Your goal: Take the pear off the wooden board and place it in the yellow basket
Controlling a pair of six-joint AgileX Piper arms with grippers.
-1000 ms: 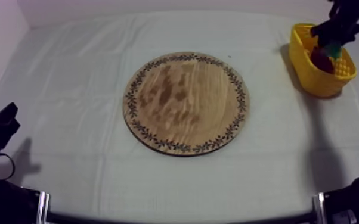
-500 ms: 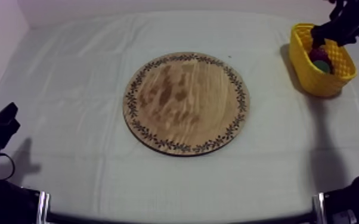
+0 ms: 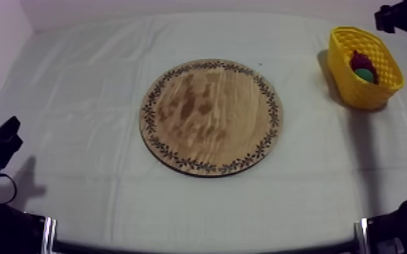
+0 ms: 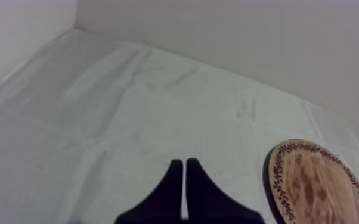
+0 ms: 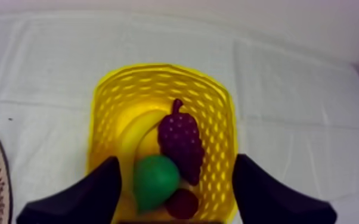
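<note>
- My left gripper (image 4: 185, 179) sits low at the near left side of the table. Its 2 black fingers are pressed together in a narrow wedge, with nothing between them.
- Under it and all around lies the grey-white cloth (image 3: 78, 81), creased in a few places.
- The round wooden board (image 3: 211, 116) with the patterned rim lies flat in the middle of the table. It is well apart from my left gripper.
- The yellow basket (image 3: 362, 94) stands at the far right side of the table, well apart from the board.
- The pear (image 5: 155, 179) is green and lies inside the basket, off the board. It is at the end of the basket over which my right gripper hangs.
- A small red fruit (image 5: 182, 204) lies just beside the pear, and the 2 seem to touch.
- A bunch of grapes (image 5: 180, 146) lies along the middle of the basket with its stem toward the other end. It touches the pear.
- A banana (image 5: 137, 134) lies partly under the grapes, against the basket's wall.
- My right gripper (image 5: 176, 159) hangs above the basket, up at the far right corner of the table. Its 2 fingers are spread wide apart and hold nothing, with the pear below the gap between them.
</note>
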